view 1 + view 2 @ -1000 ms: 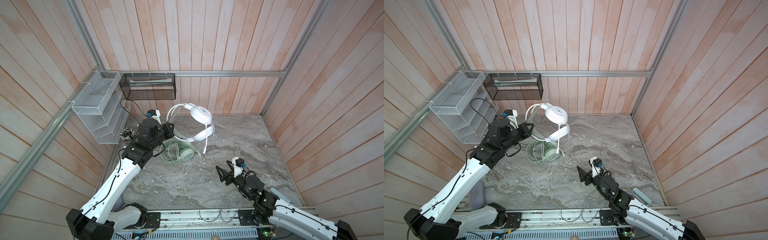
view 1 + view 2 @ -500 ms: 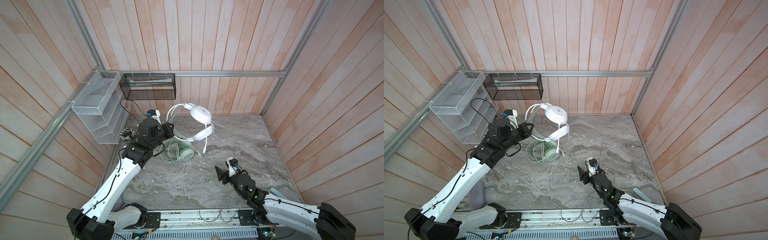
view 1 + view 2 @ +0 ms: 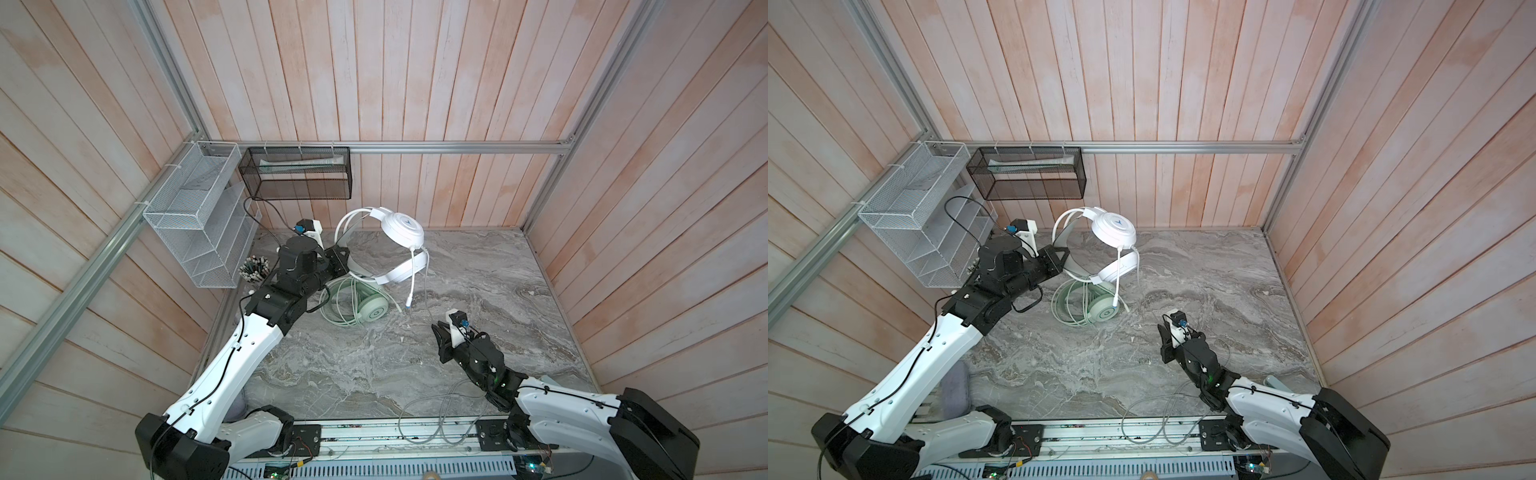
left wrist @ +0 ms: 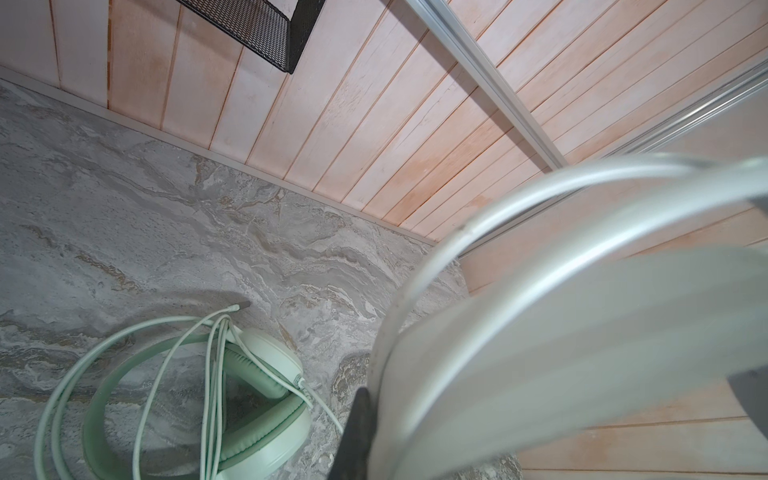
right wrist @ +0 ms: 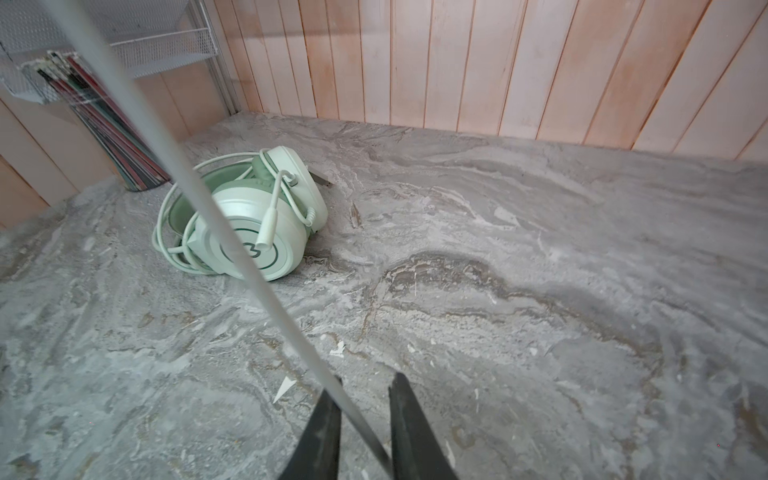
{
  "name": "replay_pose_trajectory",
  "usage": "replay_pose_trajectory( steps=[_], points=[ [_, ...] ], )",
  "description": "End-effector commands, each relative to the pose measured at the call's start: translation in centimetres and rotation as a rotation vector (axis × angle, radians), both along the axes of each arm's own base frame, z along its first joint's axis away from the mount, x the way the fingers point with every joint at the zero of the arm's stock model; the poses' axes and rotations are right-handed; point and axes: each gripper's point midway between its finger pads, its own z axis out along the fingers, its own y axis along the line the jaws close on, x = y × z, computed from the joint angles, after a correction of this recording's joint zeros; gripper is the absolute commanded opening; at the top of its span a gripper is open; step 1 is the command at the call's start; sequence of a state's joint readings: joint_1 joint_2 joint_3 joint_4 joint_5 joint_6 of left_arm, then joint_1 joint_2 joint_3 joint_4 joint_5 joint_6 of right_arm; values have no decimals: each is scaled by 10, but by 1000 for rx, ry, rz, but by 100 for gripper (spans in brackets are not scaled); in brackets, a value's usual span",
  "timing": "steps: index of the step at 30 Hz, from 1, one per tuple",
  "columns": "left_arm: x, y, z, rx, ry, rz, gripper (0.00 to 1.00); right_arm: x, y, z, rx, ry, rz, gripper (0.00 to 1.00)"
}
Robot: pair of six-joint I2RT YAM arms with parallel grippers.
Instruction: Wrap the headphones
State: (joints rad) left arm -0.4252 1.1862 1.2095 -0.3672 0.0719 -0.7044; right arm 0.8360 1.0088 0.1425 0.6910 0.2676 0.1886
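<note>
My left gripper [image 3: 343, 259] is shut on the headband [image 4: 582, 332] of the white headphones [image 3: 401, 230], holding them up above the back left of the table; they also show in the other top view [image 3: 1113, 232]. The mic boom [image 3: 411, 278] hangs down. Under them lie the mint green headphones [image 3: 372, 311] with their cable looped round them [image 5: 249, 232]. The white set's thin cable [image 5: 291, 324] slants down from the earcup into my right gripper [image 5: 365, 380], whose fingers stand close together on it, low over the middle of the table [image 3: 440, 332].
A white wire rack [image 3: 195, 232] and a black mesh basket [image 3: 299, 178] hang on the back left walls. A cup of pens [image 3: 253, 270] stands below the rack. Slack grey cable loops [image 3: 432, 415] lie over the table's front edge and rail.
My right gripper moved down and a little left and back to the hanging cable, and its jaws went from wide open to nearly together round it. The left arm and the white headphones have not moved.
</note>
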Motion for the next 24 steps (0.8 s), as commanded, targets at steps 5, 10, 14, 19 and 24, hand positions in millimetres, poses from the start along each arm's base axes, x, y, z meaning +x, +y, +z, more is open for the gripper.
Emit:
replay_pose_trajectory(
  steps=[5,10,14,19,24],
  points=[
    [9,-3,5,-35,-2,9,0,-15,18,4,42,88,85,0],
    [14,-5,-10,25,64,47,0,-38,38,14,-30,131,134,0],
    [14,0,-33,63,138,85,0,-55,51,38,-53,140,192,0],
    [9,8,-49,162,178,130,0,-75,69,63,-80,164,281,0],
    [0,3,-67,334,188,124,0,-93,79,111,-180,134,366,0]
  ],
)
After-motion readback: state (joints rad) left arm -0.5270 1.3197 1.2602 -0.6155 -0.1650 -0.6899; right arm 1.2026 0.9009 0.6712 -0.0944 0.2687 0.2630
